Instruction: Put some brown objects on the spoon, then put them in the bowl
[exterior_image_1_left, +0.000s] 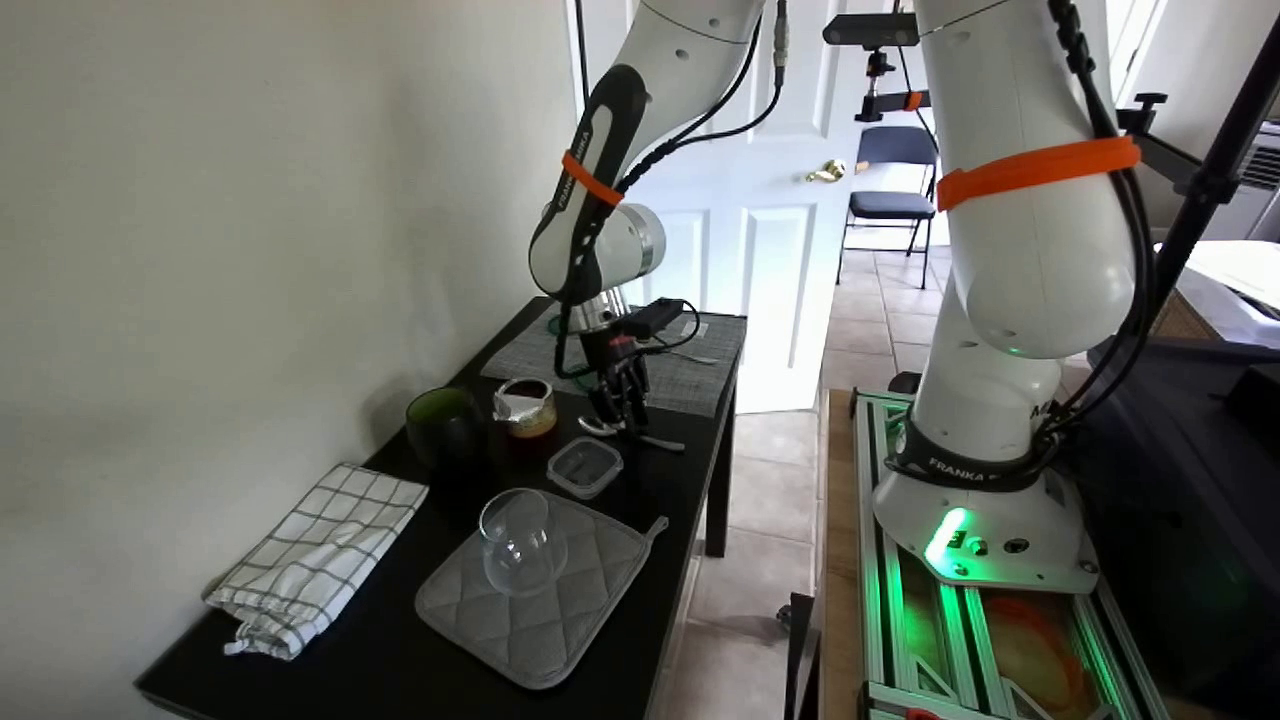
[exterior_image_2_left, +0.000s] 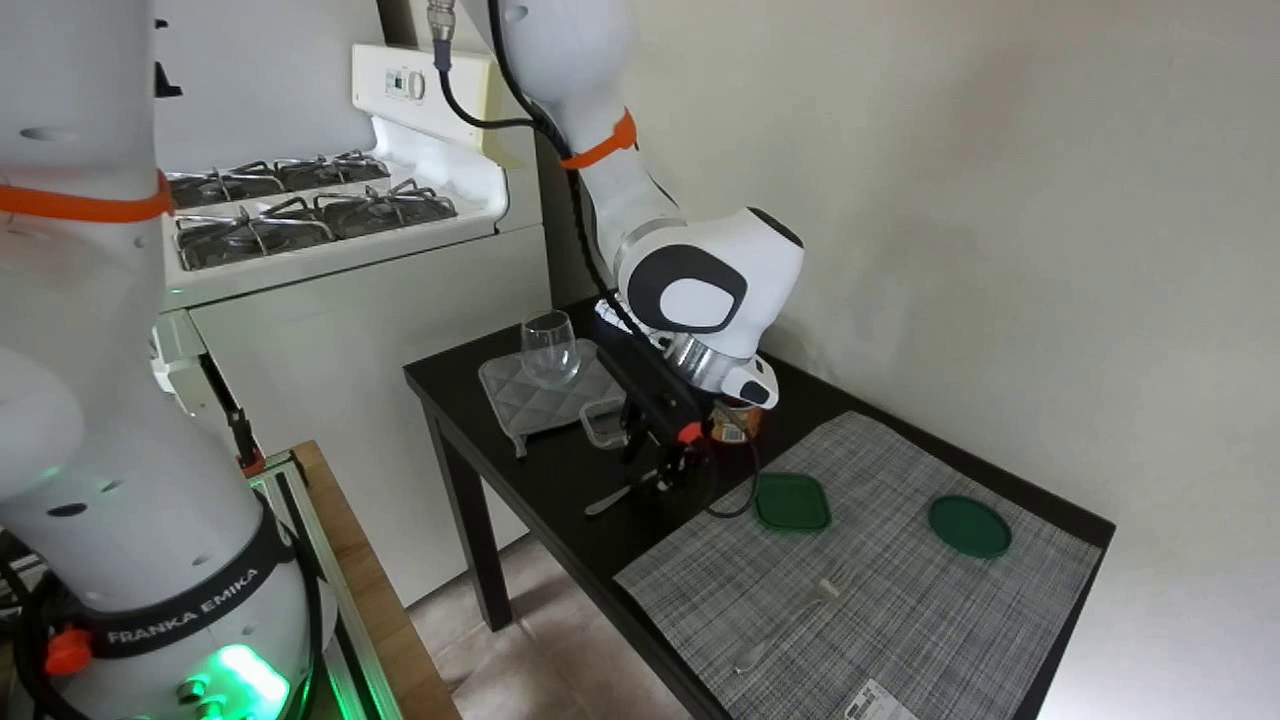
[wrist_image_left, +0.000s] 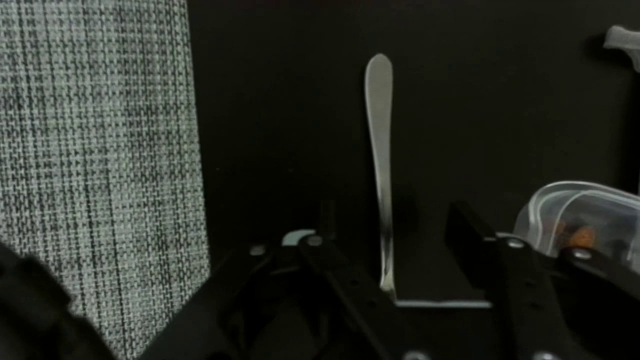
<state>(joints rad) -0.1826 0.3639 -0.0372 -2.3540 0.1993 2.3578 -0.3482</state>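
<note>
A silver spoon lies on the black table; its handle points away between my fingers in the wrist view. It also shows in both exterior views. My gripper is open around the handle, with a gap to each finger; the spoon's head is hidden behind the gripper in the wrist view. The gripper is low over the table in both exterior views. A clear plastic container beside it holds a few orange-brown pieces. I cannot tell which vessel is the bowl; a dark green cup stands by the wall.
A foil-topped jar stands near the gripper. A clear glass stands on a grey pot holder. A checked cloth lies by the wall. The grey placemat carries a fork and green pieces, square and round.
</note>
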